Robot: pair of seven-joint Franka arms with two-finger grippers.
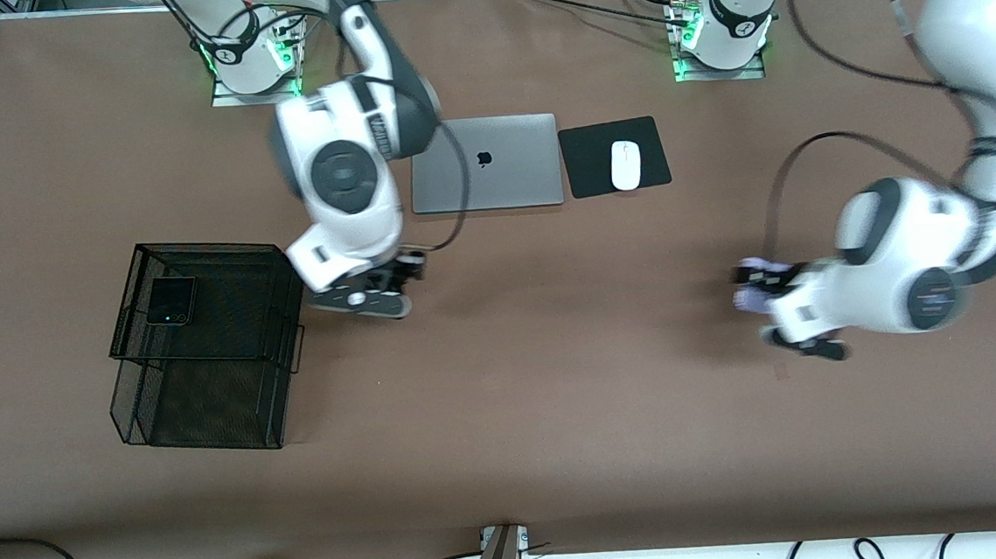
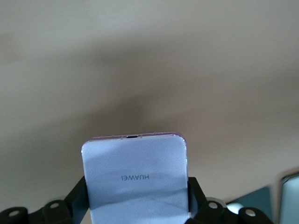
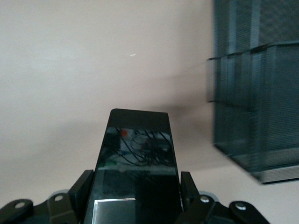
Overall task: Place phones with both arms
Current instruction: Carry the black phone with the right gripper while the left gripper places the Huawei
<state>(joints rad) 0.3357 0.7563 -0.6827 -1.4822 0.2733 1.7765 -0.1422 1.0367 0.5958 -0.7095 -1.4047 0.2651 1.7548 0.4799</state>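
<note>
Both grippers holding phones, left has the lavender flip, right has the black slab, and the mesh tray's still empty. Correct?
Not quite: the mesh tray already holds the black flip phone, as the front view shows. Left gripper grips the lavender flip phone; right gripper grips the black slab phone.

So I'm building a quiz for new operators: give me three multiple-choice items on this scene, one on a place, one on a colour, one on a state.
1. Where is the black flip phone?
A. on the laptop
B. in the mesh basket's upper tray
C. on the mouse pad

2. What colour is the phone held by the left gripper?
A. pale lavender
B. red
C. green

3. What is the right gripper doing?
A. hanging open
B. pressing the mouse
C. gripping the black slab phone

Answers: B, the front view shows it lying in the tray. A, the lavender phone sits between the fingers. C, the fingers clamp both its edges.
</note>
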